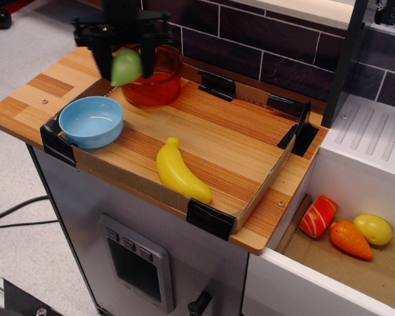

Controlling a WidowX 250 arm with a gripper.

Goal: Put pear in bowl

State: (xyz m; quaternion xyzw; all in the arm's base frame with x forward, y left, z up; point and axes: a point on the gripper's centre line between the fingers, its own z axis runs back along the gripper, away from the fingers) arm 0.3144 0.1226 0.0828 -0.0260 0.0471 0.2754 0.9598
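Note:
My gripper [126,68] is shut on the light-green pear [126,66] and holds it in the air, above the tray's back left part. The pear hangs in front of the orange pot and up and to the right of the light-blue bowl [91,122]. The bowl sits empty in the tray's left corner. The black fingers [104,58] stand on either side of the pear.
An orange transparent pot [153,81] stands just behind the gripper. A yellow banana [179,172] lies near the tray's front edge. The cardboard tray [263,187] has black corner brackets. To the right, in a lower bin, lie a salmon piece [317,216], a carrot [349,239] and a yellow fruit [373,228].

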